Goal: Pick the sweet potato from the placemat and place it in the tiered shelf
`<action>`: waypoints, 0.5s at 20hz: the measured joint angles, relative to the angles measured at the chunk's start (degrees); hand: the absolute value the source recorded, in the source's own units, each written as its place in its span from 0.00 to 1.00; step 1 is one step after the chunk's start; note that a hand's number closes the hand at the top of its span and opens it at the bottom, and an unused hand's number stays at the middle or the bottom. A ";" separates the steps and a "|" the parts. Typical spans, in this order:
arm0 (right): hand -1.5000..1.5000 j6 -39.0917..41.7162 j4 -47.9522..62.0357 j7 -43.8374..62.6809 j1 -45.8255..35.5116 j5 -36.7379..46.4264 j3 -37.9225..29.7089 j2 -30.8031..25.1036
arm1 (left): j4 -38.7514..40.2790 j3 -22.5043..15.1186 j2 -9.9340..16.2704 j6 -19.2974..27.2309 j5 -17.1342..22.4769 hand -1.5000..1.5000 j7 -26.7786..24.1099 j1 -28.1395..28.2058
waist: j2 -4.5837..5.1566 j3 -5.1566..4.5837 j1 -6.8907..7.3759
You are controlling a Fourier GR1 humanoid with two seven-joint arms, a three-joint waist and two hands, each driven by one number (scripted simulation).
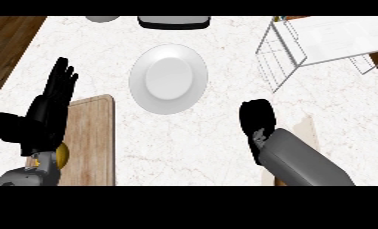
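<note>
Now we start at our right hand (258, 117): its black fingers (255, 107) are bunched and point down toward the bench, seen end-on from above, so we cannot tell whether they are spread, curled or closed on something. Behind them our grey right forearm (301, 159) runs to the lower edge and covers most of a beige placemat (307, 128), of which only a narrow strip shows beside the arm. The sweet potato cannot be seen anywhere on that strip; whether it lies under the hand we cannot tell.

Our left hand (52, 104) shows at the left edge with its fingers straight and raised, holding nothing, resting over the edge of a pale wooden cutting board (92, 138). A small round yellow object (63, 154) peeks out beside the left wrist.

Out from the hands, a round white plate (168, 78) sits on the white marbled bench (221, 138), between the two hands and farther away. At the upper right stands the white wire tiered shelf (295, 48), well apart from the right hand. Along the far edge sit a black-and-white tray-like object (174, 21) and part of a grey round thing (102, 18).
</note>
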 measured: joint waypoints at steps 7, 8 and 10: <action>1.00 -7.59 -5.55 -10.97 3.95 1.81 -3.49 -6.01 | 0.39 1.60 -0.03 -0.84 0.04 0.50 -0.09 0.38 | 0.21 0.23 -1.05; 1.00 -10.10 -6.99 -13.45 5.21 0.68 -5.08 -7.52 | 0.37 1.80 -0.05 -0.83 0.19 0.50 -0.05 0.65 | 0.26 0.31 -1.42; 1.00 -14.57 -9.20 -19.38 7.46 -2.44 -9.11 -11.03 | 0.16 2.02 -0.11 -0.39 -0.09 0.50 -0.16 1.33 | 0.35 0.48 -2.18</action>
